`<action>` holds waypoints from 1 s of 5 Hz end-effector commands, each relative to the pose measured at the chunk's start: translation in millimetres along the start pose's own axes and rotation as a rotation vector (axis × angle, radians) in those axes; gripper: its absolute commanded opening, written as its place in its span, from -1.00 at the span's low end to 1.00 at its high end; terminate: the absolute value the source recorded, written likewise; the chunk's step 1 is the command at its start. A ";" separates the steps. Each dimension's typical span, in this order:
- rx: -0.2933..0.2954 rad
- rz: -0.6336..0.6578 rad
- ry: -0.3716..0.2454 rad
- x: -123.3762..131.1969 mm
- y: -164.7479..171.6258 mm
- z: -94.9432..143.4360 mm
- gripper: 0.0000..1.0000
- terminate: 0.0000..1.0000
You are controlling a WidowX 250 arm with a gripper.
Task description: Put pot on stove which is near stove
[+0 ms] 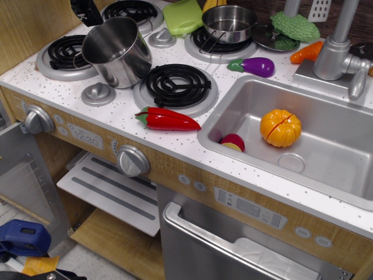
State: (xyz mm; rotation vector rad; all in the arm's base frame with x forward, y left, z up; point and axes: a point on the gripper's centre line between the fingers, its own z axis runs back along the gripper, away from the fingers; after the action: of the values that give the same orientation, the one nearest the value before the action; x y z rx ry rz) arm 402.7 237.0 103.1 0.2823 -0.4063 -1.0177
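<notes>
The tall shiny steel pot (119,52) is tilted, its mouth turned up and to the left, over the cooktop between the front left stove (65,56) and the front right stove (178,86). Its base is close to the front right stove's left rim. My black gripper (87,11) is at the top left edge, at the pot's upper left rim, and is open; its fingertips are mostly cut off by the frame. A back left stove (131,10) lies behind the pot. The back right stove (221,42) carries the shallower steel pan (229,22).
A red pepper (168,119) lies at the counter's front edge. An eggplant (253,66), a carrot (308,52), a green vegetable (294,26) and a green cloth (182,16) are at the back. The sink (326,105) holds a pumpkin (280,127). A faucet (335,52) stands right.
</notes>
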 end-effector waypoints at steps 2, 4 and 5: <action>0.019 -0.024 -0.025 2.0 1.2 -3.3 1.00 -1.00; 0.031 -0.035 -0.085 0.0 -0.1 -13.5 1.00 -1.00; 0.017 -0.004 -0.112 -2.1 -1.5 -20.1 1.00 -1.00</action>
State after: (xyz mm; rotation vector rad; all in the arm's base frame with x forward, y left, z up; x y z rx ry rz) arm 409.5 230.0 60.9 0.1864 -0.5048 -1.0342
